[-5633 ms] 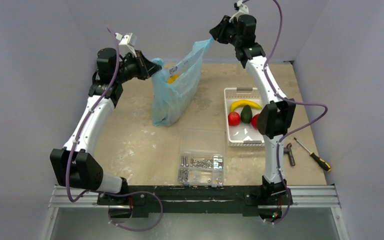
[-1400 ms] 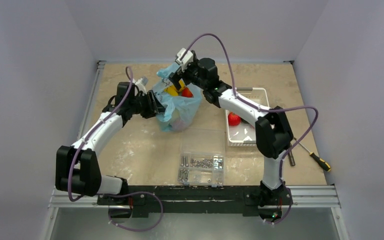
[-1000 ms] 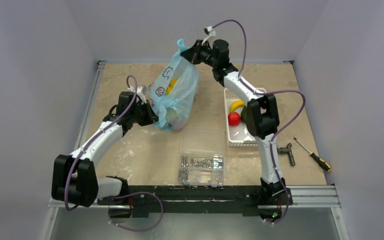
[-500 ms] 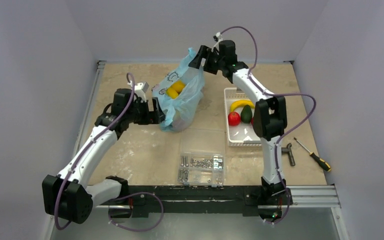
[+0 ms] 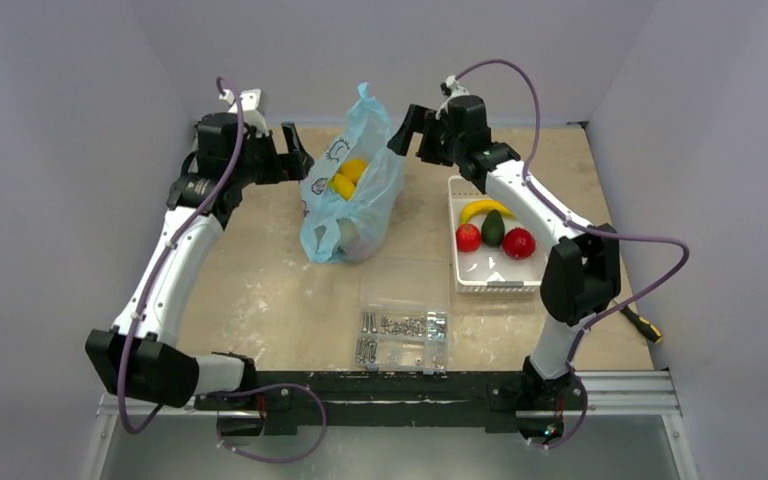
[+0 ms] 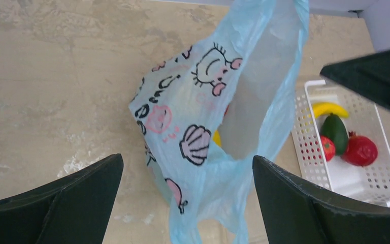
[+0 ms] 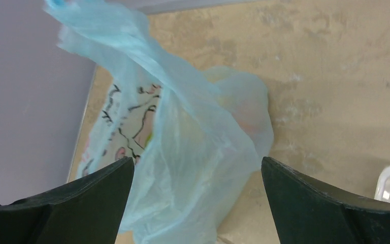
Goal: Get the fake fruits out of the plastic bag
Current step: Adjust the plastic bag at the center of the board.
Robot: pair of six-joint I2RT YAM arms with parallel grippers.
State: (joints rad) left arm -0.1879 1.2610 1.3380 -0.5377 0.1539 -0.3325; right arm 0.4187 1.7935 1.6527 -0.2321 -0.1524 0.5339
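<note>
The light-blue plastic bag (image 5: 352, 205) with its cartoon print stands on the table, one handle sticking up. Yellow fake fruits (image 5: 346, 178) show through its open mouth. My left gripper (image 5: 297, 160) hangs open just left of the bag, apart from it. My right gripper (image 5: 411, 134) is open at the bag's upper right, also apart. In the left wrist view the plastic bag (image 6: 208, 127) lies ahead of the open left gripper (image 6: 188, 201), untouched. In the right wrist view the plastic bag (image 7: 193, 152) is likewise ahead of the open right gripper (image 7: 198, 203).
A white slotted basket (image 5: 460, 270) right of the bag holds a banana (image 5: 490, 208), an avocado (image 5: 493, 229) and two red fruits (image 5: 519, 243). A clear compartment box (image 5: 402, 335) with screws lies near the front. A screwdriver (image 5: 640, 322) is at the right edge.
Both grippers have opened and let go of the bag. The left arm has come down and slightly to the left, the right one down and toward the front. The bag stands on its own.
</note>
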